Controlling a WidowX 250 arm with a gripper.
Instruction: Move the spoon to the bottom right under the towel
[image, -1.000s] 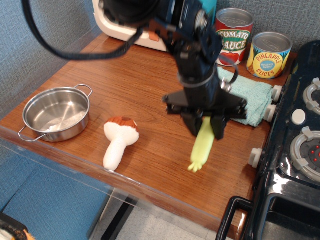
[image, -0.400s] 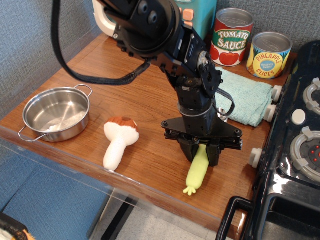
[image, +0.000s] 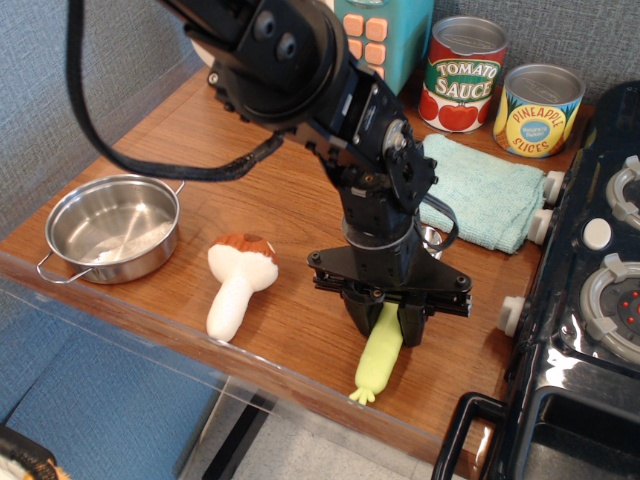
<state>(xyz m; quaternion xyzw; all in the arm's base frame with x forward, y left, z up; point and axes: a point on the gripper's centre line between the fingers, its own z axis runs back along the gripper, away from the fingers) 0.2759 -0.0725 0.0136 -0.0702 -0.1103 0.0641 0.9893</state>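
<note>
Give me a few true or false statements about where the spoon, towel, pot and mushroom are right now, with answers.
1. The end effector is closed on the spoon. True.
2. The spoon lies inside the steel pot. False: it is near the table's front edge, in front of the towel.
3. The mushroom lies between pot and spoon. True.
4. The towel covers the tomato sauce can. False: the towel lies flat in front of the can.

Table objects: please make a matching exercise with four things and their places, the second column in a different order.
Things:
1. spoon
2. plush mushroom
3. steel pot
4. towel

Places:
A. far left of the table
B. in front of the two cans
C. between the gripper fingers, at the front edge
D. between pot and gripper

Pairs: 1-C, 2-D, 3-A, 4-B
</note>
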